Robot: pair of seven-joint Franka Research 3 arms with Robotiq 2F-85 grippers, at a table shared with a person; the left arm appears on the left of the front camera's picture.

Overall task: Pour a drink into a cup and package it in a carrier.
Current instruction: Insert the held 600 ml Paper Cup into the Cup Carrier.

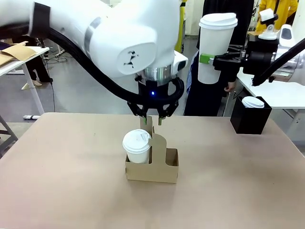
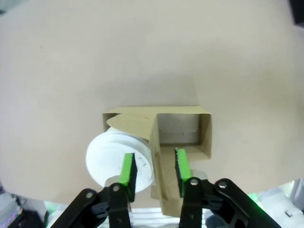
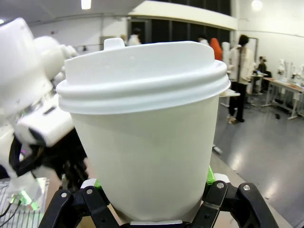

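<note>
Front view: the left hand (image 1: 152,121), spread astride the carrier (image 1: 153,172) handle, could snag and tip it, while the right hand (image 1: 212,60) pinches a tall cup (image 1: 217,40).

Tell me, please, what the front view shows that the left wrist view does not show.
The front view adds the right gripper, shut on a tall white cup raised in the air, and a black box standing at the right of the table. The left wrist view adds a look down into the empty pocket of the carrier, with the left gripper open and its green pads on either side of the upright handle. Both share the carrier, the small lidded cup in its other pocket, and the table.
</note>
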